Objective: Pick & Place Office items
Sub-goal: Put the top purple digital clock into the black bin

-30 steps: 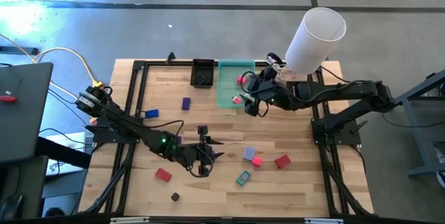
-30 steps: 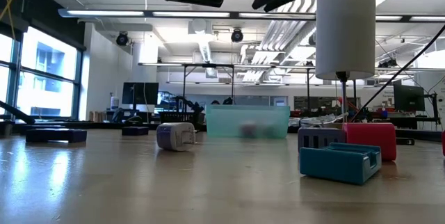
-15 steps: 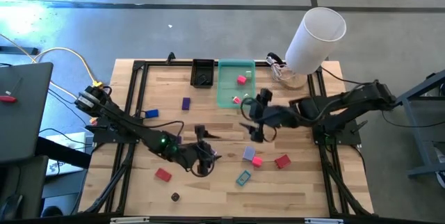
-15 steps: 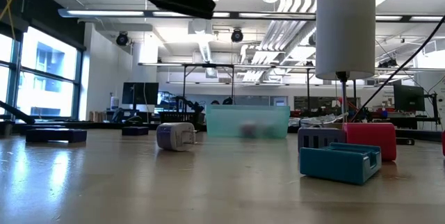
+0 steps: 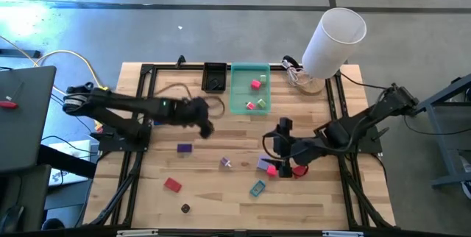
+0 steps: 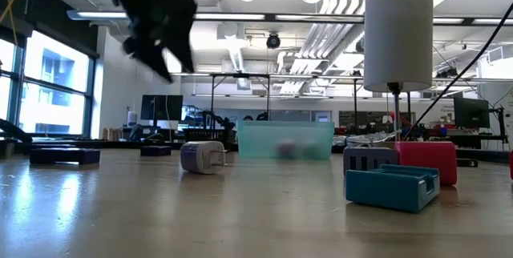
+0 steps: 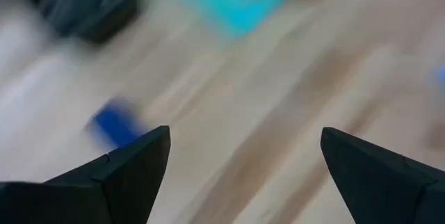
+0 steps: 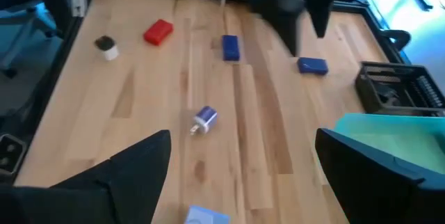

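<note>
Right gripper [image 5: 282, 135] fingers apart, empty, high over the pink block [image 5: 271, 170] cluster: I'd centre on one piece before closing. Left gripper [image 5: 204, 121] apart, empty, near the trays. Green tray [image 5: 237, 97] holds four small pieces; black tray [image 5: 214, 68] contents unclear. Other items scattered on the table.

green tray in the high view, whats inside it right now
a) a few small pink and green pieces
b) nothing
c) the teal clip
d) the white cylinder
a: the high view shows small pink and green pieces lying inside the translucent green tray, while the teal clip lies near the table's front edge and the white cylinder stands off to the tray's side.
</note>
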Robot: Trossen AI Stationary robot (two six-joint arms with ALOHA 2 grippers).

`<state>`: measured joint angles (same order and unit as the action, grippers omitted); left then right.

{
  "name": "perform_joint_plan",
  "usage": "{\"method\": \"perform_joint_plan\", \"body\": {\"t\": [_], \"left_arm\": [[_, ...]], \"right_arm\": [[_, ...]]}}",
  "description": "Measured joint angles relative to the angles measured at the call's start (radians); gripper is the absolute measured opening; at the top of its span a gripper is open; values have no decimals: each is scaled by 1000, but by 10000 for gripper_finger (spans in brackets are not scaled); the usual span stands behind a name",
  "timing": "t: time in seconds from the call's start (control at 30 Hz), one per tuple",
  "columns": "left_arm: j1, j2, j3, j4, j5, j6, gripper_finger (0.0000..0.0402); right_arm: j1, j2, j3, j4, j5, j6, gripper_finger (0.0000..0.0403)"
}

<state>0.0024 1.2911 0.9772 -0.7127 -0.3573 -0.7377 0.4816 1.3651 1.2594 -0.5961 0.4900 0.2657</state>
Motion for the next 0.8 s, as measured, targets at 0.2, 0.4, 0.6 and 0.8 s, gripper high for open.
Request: {"method": "perform_joint_plan", "body": {"t": [0.2, 0.4, 0.6, 0.8], "left_arm": [[210, 25, 0, -116, 87, -78, 363], [275, 78, 0, -120, 127, -42, 363], [299, 173, 0, -101, 127, 2, 363], [358, 223, 0, -79, 177, 5, 363]], "right_arm": [[10, 0, 0, 0, 1, 0, 344], [7, 1, 0, -5, 6, 0, 345], [7, 1, 0, -7, 5, 0, 345], [7, 1, 0, -8, 5, 0, 344]]}}
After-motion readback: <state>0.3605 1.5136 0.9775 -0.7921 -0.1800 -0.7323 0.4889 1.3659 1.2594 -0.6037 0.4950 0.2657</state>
